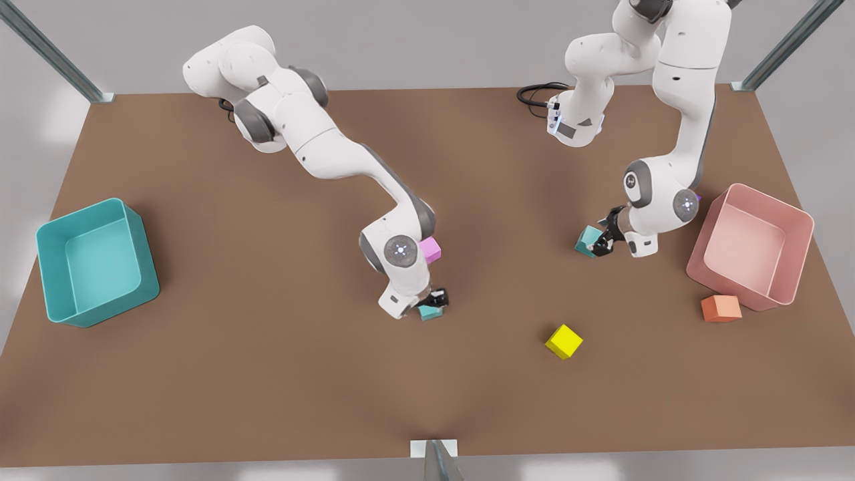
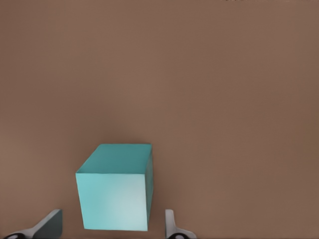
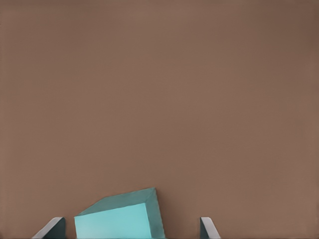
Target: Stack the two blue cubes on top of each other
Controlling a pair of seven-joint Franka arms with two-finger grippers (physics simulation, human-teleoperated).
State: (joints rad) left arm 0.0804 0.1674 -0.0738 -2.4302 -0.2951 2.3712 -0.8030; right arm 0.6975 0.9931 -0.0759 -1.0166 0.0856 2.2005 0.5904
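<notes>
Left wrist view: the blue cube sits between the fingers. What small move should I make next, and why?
Probably close the left gripper on the blue cube. Its fingers stand open on either side with small gaps, and the cube rests on the table, roughly square to them. The right gripper is open around the other blue cube, which sits skewed, so it can wait.
</notes>
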